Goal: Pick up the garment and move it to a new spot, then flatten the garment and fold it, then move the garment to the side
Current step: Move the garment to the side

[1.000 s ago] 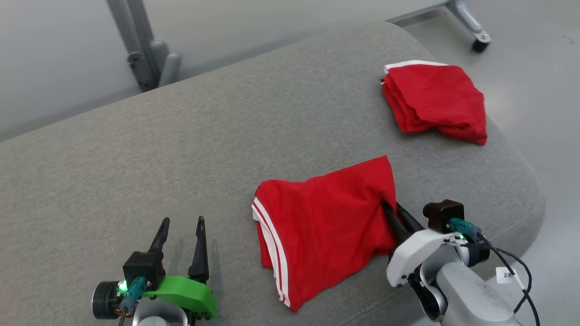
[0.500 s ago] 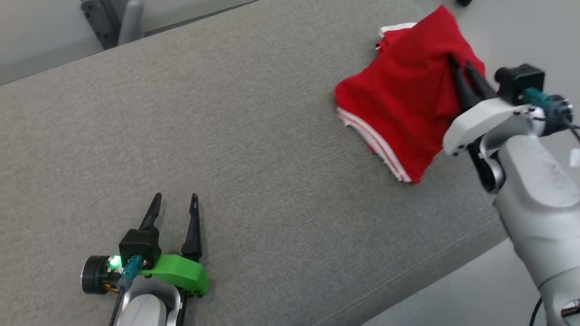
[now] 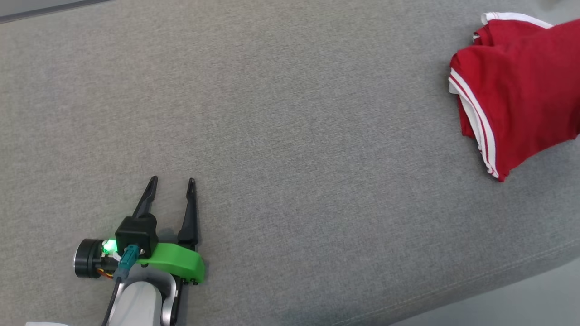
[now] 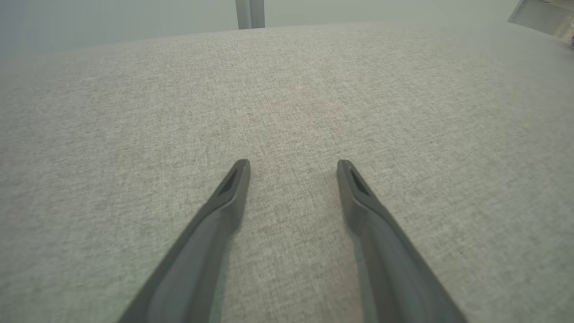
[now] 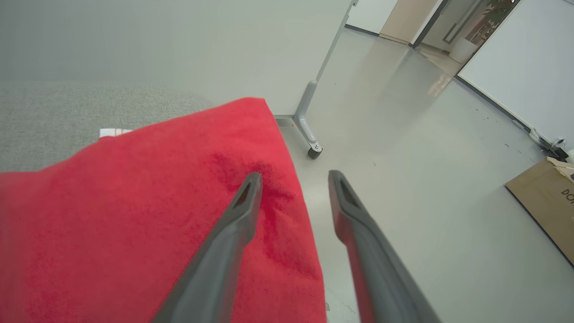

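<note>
The red garment (image 3: 521,90) with white stripes along its hem lies folded at the right end of the grey cushion (image 3: 290,113), partly cut off by the head view's edge. It overlaps a second red garment (image 3: 496,25) with white trim behind it. In the right wrist view my right gripper (image 5: 293,179) is open, its left finger above the red garment (image 5: 157,202) near the cloth's right edge and its right finger over the floor. My left gripper (image 3: 172,179) rests open on bare cushion at the lower left, far from the garment, and nothing lies between its fingers (image 4: 233,188).
The cushion's front edge (image 3: 498,290) runs along the lower right with grey floor (image 3: 521,312) beyond it. Past the cushion's end stand a metal leg with a caster (image 5: 309,130) and a cardboard box (image 5: 545,197).
The head camera has swung left and down. My right gripper carried the garment from the cushion's front up to the second red garment and has opened off it. The left gripper has come down to the cushion.
</note>
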{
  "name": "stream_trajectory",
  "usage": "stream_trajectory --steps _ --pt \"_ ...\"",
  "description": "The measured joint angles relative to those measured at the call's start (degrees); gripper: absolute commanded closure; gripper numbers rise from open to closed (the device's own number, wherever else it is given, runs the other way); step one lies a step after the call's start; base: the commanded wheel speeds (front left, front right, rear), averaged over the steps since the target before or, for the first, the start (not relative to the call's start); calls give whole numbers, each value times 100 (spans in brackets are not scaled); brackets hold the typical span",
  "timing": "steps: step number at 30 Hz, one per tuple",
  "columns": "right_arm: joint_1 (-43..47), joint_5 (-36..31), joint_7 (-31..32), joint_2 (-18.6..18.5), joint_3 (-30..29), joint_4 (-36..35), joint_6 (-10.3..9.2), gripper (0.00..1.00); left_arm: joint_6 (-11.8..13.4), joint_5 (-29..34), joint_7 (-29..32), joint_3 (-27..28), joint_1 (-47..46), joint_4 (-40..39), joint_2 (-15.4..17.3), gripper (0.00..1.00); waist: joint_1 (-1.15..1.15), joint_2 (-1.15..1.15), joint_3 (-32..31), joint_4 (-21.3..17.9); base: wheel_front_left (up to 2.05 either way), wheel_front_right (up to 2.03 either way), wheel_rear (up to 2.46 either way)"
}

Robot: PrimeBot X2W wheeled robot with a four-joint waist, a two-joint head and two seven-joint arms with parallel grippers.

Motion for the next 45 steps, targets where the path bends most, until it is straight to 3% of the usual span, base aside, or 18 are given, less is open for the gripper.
stream_trajectory --steps 4,7,11,19,29,45 --pt "140 -372 -1 126 -514 -415 0 0 4 -3 0 36 0 -30 1 0 0 0 41 159 0 0 0" --pt "356 -563 0 564 -600 -1185 1 0 49 -42 0 47 19 -47 5 0 0 0 3 266 0 0 0" --pt "929 -363 0 1247 -197 -2074 2 0 180 -88 3 97 125 -77 5 0 0 0 -177 333 0 0 0" --pt "2238 474 0 1937 993 -3047 1 0 309 -378 3 103 352 -85 8 0 0 0 -633 532 0 0 0" --pt "3439 892 0 2253 1552 -3600 -1 0 422 -556 4 147 703 -56 7 0 0 0 -1116 990 0 0 0" --pt "4236 488 0 2447 1358 -3786 0 0 385 -612 3 431 1273 -76 7 0 0 0 -2065 1298 0 0 0"
